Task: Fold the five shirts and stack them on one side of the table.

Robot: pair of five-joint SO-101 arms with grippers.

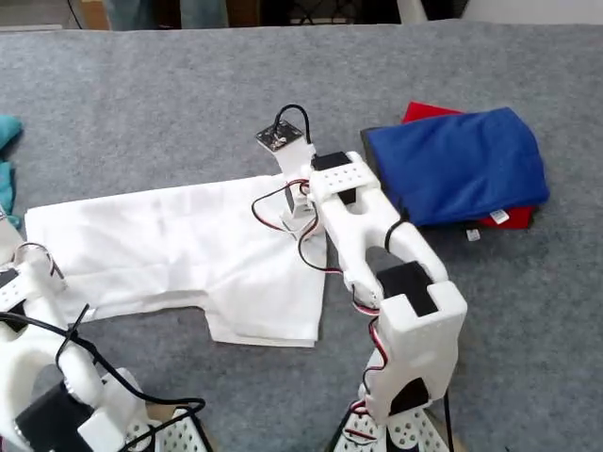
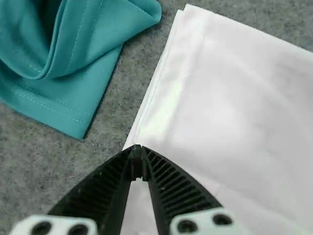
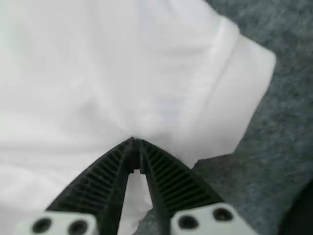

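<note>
1. Okay, surface: a grey felt-like cover (image 1: 188,85) spans the whole table. Past its far edge there is a dim strip of room, with a person's legs in jeans.
2. The white shirt (image 1: 179,250) lies flat and partly folded across the middle of the table, between the two arms, with one sleeve poking toward the near edge.
3. The left gripper (image 2: 136,155) is at the shirt's end on the left arm's side. Its jaws are closed tip to tip right at the cloth's corner edge, and white fabric shows between them lower down, but they are shut on nothing, just above the white shirt.
4. The right gripper (image 3: 133,146) is at the opposite end of the shirt, near the sleeve hem. Its jaws are also closed, tips pressed into the white cloth, gripping it.
5. The teal shirt (image 2: 58,58) sits crumpled just beside the left gripper's corner of the white shirt. It is near but apart, with grey cover visible between them.
6. The stack sits on the right arm's side: a folded blue shirt (image 1: 452,165) on top, a red shirt (image 1: 429,113) peeking out under it, and a dark layer (image 1: 369,141) along the edge. It is close to the white shirt but not touching it.
7. Writing: small white tags (image 1: 499,217) stick out at the stack's near edge, with print too small to read.
</note>
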